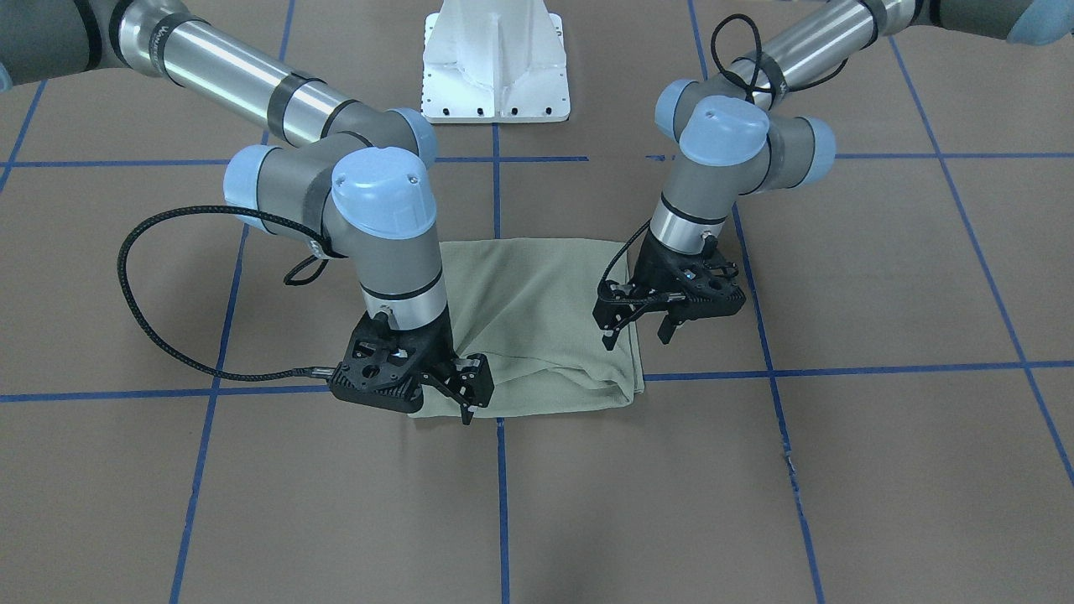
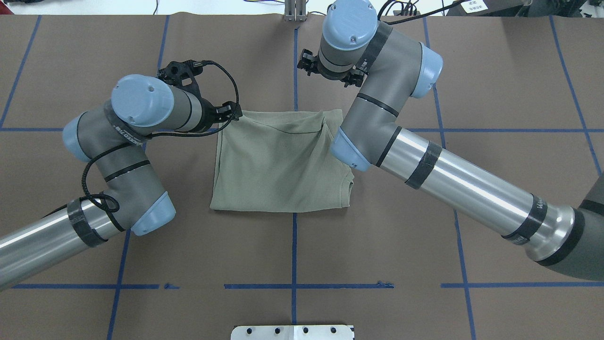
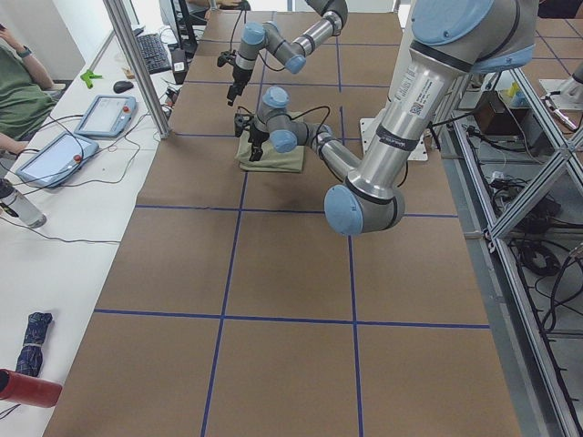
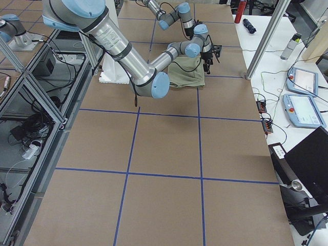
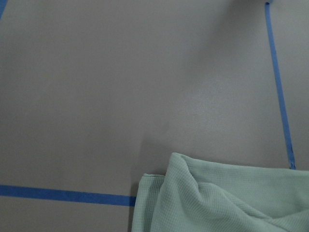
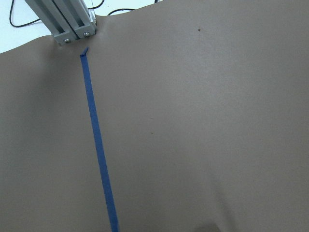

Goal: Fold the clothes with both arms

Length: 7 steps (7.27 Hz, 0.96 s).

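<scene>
My left gripper [image 1: 638, 340] hung spread wide and empty over the left edge of the folded green shirt [image 1: 537, 310] lying flat mid-table [image 1: 839, 470], right gripper [image 1: 470, 398] above its far right corner, also open and empty.

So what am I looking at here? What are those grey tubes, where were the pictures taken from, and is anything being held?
The grey tubes are two robot arms, a left arm and a right arm, each ending in a black two-finger gripper. Four pictures come from fixed cameras: facing the robot, over its shoulders, and at each table end. Two come from wrist cameras, looking down. On the brown table lies a folded green shirt. Nothing seems held: the left gripper hangs open by the shirt's edge; the right gripper is open too.
</scene>
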Each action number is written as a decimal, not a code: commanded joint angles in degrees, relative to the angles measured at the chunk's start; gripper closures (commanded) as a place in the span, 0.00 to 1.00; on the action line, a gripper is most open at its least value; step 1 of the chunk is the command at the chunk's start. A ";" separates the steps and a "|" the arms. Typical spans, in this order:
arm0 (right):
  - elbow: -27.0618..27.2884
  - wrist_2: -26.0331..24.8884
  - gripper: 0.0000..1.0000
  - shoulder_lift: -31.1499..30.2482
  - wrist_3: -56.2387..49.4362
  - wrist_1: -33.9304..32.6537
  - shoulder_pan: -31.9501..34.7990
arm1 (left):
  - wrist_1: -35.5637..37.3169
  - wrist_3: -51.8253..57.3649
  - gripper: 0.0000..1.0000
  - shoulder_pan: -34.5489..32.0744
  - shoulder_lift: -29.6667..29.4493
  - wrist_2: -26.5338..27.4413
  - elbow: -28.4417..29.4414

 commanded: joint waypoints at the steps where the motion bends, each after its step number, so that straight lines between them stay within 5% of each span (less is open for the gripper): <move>1: 1.05 0.32 0.00 -0.90 -0.23 0.02 0.13 | -0.01 -6.21 0.26 0.95 -3.03 1.21 4.36; 4: 2.11 0.05 0.00 -2.22 -0.14 0.11 0.04 | -4.03 -7.63 0.35 0.96 -5.33 2.79 9.98; 5: 2.11 -0.04 0.00 -2.30 -0.14 0.11 0.04 | -4.14 -7.46 0.55 0.96 -5.25 2.79 10.09; 6: 2.11 -0.12 0.00 -2.22 -0.14 0.11 0.04 | -4.06 -5.45 1.00 0.96 -4.90 2.79 9.65; 7: 2.11 -0.12 0.00 -2.22 -0.14 0.20 0.04 | -3.97 -1.52 1.00 0.61 -4.54 2.70 9.04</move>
